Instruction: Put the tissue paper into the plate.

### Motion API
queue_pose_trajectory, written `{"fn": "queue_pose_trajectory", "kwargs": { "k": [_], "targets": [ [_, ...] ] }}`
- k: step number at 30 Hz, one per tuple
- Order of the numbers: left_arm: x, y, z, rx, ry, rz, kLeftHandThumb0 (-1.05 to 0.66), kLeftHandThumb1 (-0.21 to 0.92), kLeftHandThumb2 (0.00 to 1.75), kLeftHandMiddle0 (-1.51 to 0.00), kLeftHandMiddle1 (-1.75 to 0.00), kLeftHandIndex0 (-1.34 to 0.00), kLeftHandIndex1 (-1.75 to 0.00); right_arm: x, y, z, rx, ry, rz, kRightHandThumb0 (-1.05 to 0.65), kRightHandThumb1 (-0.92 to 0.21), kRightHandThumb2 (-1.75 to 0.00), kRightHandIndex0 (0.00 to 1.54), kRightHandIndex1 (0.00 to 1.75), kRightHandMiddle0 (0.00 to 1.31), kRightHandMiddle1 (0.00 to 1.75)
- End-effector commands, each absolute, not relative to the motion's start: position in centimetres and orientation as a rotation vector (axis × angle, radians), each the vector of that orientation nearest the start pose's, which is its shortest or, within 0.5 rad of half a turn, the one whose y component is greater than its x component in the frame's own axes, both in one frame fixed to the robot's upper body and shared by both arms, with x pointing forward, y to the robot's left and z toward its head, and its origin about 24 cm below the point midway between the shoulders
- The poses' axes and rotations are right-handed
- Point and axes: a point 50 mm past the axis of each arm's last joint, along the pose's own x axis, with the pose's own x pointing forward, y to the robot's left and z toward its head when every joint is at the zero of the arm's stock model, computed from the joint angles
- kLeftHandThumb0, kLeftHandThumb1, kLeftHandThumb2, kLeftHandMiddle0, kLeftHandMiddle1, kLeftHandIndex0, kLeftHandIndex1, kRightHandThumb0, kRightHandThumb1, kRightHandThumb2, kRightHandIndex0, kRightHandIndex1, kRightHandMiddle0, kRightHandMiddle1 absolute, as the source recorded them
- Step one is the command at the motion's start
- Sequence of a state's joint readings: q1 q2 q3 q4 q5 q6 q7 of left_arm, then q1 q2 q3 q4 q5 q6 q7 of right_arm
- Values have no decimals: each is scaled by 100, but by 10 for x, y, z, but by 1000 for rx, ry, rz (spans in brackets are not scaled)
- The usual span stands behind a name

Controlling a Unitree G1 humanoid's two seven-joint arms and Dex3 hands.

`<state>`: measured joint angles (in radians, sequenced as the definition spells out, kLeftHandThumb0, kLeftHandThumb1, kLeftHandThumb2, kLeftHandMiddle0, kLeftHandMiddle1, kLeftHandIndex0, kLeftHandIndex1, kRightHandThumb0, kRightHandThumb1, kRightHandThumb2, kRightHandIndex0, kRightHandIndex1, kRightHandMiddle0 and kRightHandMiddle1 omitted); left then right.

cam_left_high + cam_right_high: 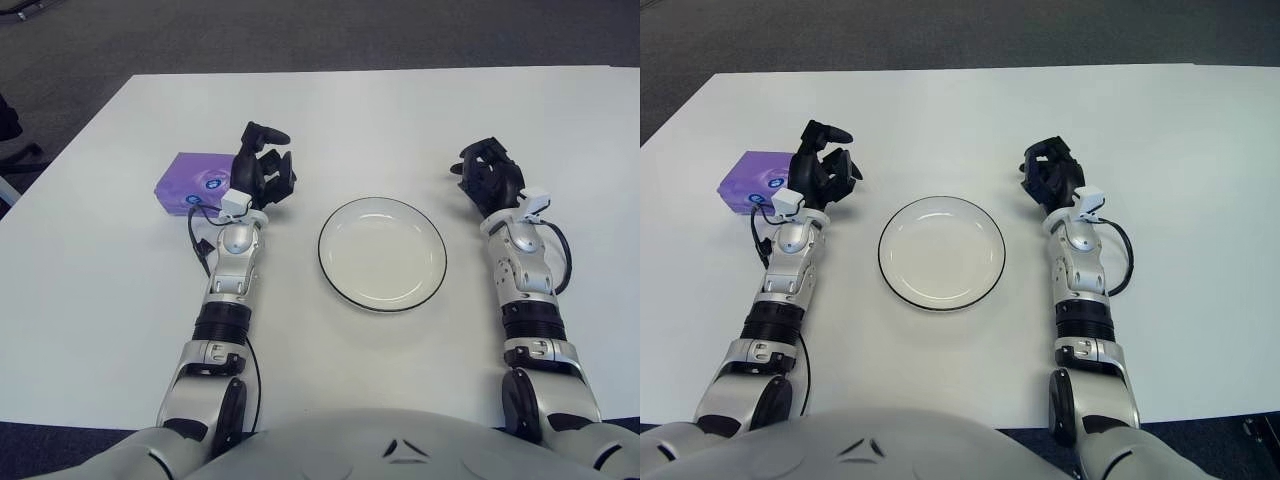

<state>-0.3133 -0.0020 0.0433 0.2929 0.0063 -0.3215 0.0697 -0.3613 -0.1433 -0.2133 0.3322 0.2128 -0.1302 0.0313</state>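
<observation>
Nearest to me, at the bottom edge, is my own grey rounded torso [400, 445], and from it my two silver-and-black arms reach forward over the white counter [90, 300]. Between the arms lies the round white plate with a thin black rim [382, 253], and nothing is inside it. My left robot hand [262, 170] is raised just to the right of the purple soft pack of tissue paper [195, 183], with the black fingers [268, 133] curled and holding nothing. Whether it touches the pack, I cannot tell. The pack lies flat on the counter, to the left of the plate and apart from it. My right robot hand [490, 175] shows to the right of the plate, fingers curled and holding nothing.
</observation>
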Motion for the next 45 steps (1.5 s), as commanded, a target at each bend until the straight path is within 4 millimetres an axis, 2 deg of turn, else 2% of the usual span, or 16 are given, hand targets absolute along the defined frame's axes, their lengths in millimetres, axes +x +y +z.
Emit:
{"fn": "queue_pose_trajectory", "kwargs": {
  "k": [1, 27, 45],
  "targets": [
    [277, 144, 24, -29, -89, 71, -37, 72, 79, -86, -175, -32, -175, 307, -200, 56, 177, -128, -188, -37, -77, -71, 68, 175, 29, 175],
    [277, 143, 24, -35, -93, 68, -37, 72, 78, -85, -175, -32, -175, 305, -201, 49, 139, -147, -246, -37, -77, -71, 71, 175, 29, 175],
    [280, 147, 17, -124, -43, 40, -37, 75, 75, -86, -175, -31, -175, 306, -200, 47, 112, -127, -225, -37, -77, -71, 72, 175, 30, 175]
  ]
}}
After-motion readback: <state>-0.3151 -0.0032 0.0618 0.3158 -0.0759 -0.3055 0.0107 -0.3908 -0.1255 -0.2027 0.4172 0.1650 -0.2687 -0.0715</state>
